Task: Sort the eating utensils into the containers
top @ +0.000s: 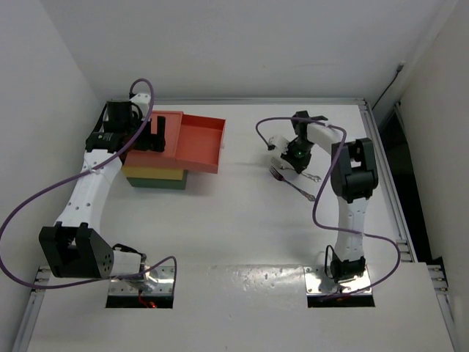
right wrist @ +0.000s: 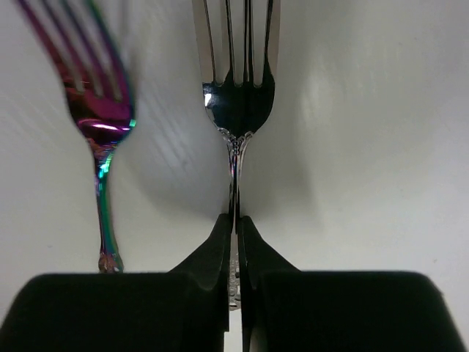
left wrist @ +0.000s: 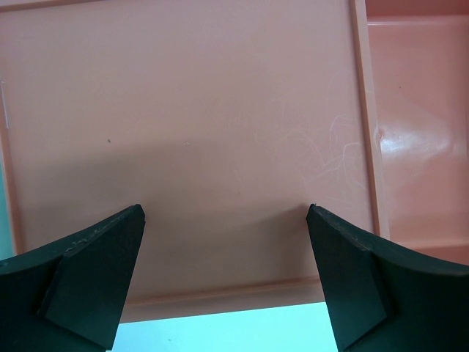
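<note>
The right gripper [right wrist: 236, 227] is pinching the silver fork [right wrist: 238, 95] by its handle, with the 2 jaws closed tight on the thin stem. The fork's tines are pointing toward 12 o'clock in the wrist view. A purple fork [right wrist: 99, 125] is lying just beside it at 9 o'clock, on the white surface [top: 242, 235], not touching it. In the top view this gripper is working at about 3 o'clock on the surface.

The left gripper [left wrist: 226, 213] is hanging over the containers [top: 157, 176] at 10 o'clock, its jaws spread fully wide and holding nothing. Whether it is touching the top below it cannot be told. The red drawer [top: 199, 143] is sticking out of the block toward 3 o'clock, above the yellow and green layers.
</note>
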Tool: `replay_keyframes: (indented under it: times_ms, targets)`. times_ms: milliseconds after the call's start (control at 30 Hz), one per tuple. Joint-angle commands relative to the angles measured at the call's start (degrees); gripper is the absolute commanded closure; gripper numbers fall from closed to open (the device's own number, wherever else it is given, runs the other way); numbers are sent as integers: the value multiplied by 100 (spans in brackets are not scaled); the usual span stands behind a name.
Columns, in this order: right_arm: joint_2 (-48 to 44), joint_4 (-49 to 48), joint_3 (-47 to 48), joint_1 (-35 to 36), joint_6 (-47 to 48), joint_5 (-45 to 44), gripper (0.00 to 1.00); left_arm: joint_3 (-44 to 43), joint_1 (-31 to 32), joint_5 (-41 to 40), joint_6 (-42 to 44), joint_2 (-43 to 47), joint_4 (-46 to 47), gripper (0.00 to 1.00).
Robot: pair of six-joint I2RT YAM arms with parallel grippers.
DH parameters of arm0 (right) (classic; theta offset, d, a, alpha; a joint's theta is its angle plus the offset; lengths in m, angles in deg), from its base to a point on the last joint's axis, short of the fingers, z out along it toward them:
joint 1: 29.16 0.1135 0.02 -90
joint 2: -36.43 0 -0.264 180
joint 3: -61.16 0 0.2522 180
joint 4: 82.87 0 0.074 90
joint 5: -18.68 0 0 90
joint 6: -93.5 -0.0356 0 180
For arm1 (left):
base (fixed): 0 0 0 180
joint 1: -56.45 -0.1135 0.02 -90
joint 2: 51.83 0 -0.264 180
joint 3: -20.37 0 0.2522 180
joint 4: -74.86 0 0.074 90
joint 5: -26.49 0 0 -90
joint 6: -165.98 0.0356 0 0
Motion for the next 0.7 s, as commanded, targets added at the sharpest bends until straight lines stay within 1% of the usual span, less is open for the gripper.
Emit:
replay_keyframes:
  times_ms: [0,33,100,133,200,233,267,300,333,367,400,433,500,533,567,667]
  targets:
    - [-619,239,-94,90,-117,373,100,-27,-75,-36,-54,-44,-161,0]
    - [-1003,301,-7,90,-179,539,100,34,-75,-36,-54,-44,-161,0]
    - [-1383,380,169,90,-380,716,100,105,-75,-36,-54,9,-161,0]
    - [-1533,486,327,90,-660,812,100,166,-75,-36,-54,9,-161,0]
    - [-1719,670,1081,90,-1047,1207,100,166,-75,-36,-54,9,-108,0]
    - [-1719,906,1423,90,-1493,1583,100,227,-75,16,-106,9,-108,0]
    - [-1719,1004,2175,90,-1767,1770,100,228,-75,17,-107,9,-47,0]
    - [-1545,1075,2557,90,-2074,1972,100,228,-75,17,-107,9,-46,0]
    - [-1448,1075,3265,90,-2765,2443,100,228,-75,17,-107,9,-46,0]
    - [-1360,1075,3560,142,-3137,2683,100,228,-75,17,-159,9,-46,0]
    - [-1289,919,3763,203,-3506,2886,100,228,-75,17,-159,9,-46,0]
    - [-1288,378,3860,256,-4293,3210,100,289,-75,17,-212,9,23,0]
    - [-1349,-450,3652,466,-5141,3571,100,351,-23,17,-274,9,77,0]
    - [-1350,-1272,3407,546,-5554,3660,100,351,-23,17,-274,-61,77,0]
    - [-1350,-1602,3352,634,-6298,3748,100,403,-23,17,-343,-61,77,0]
    - [-1114,-2402,3431,994,-7286,4003,100,404,-23,17,-344,-61,77,0]
